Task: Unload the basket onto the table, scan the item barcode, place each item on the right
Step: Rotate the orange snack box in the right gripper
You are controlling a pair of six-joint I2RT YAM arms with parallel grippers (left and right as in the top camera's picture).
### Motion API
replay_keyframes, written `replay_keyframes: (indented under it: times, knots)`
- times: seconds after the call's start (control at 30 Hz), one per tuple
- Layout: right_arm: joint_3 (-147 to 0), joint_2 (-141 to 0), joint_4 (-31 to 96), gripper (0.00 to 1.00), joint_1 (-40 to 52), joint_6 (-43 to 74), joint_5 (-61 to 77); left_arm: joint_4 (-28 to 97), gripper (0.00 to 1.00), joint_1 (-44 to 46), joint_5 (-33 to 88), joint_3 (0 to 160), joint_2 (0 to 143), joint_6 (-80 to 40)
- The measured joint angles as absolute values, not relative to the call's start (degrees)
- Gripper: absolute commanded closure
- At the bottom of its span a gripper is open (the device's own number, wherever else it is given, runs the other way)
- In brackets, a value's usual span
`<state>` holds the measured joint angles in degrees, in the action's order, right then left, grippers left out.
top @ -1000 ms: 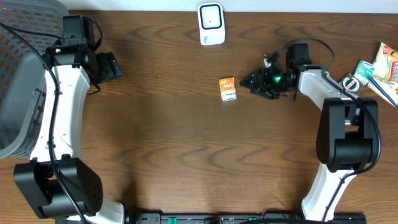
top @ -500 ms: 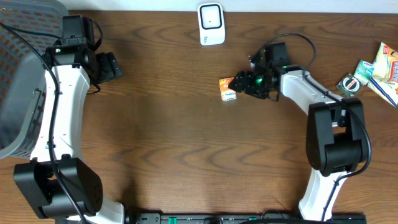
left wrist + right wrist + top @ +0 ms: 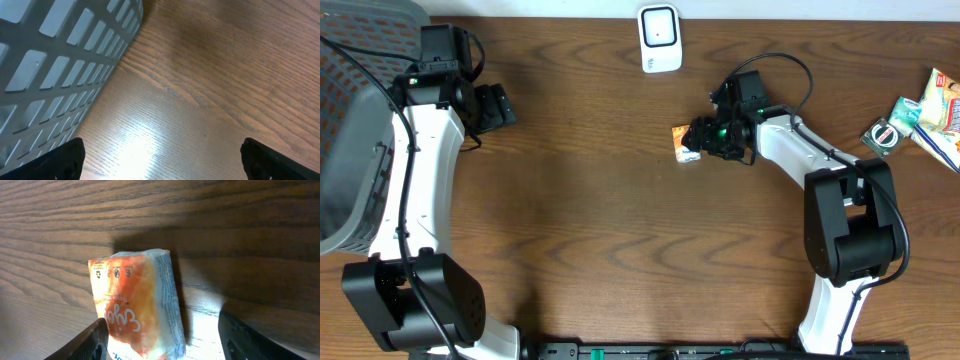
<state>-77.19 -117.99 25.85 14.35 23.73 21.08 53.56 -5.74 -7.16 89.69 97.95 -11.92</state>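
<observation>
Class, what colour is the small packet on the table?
The packet is orange and white; it shows best in the right wrist view.

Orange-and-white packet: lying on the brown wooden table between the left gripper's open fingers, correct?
Not quite. It is the right gripper whose open fingers flank the orange-and-white packet on the brown wooden table, as the right wrist view shows. The left gripper is open over bare wood beside a grey slotted basket.

The orange packet (image 3: pixel 135 305) carries a row of small round recycling-type symbols and white script lettering, upside down, not legible.
</observation>
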Motion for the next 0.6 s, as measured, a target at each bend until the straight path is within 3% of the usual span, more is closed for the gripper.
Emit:
replay_keyframes:
  times: [0.17, 0.33, 0.6]
  knots:
    - [-77.19, -118.02, 25.1, 0.41, 15.35, 24.03, 20.88, 53.56, 0.02, -5.74, -7.16, 89.69, 97.95, -11.92]
    - [-77.19, -118.72, 24.25, 0.65, 16.97, 24.56, 20.49, 53.56, 0.02, -5.74, -7.16, 89.69, 97.95, -11.92]
    - [-77.19, -118.8, 24.62, 0.76, 16.47, 24.91, 19.94, 53.56, 0.02, -5.74, -7.16, 89.69, 97.95, -11.92]
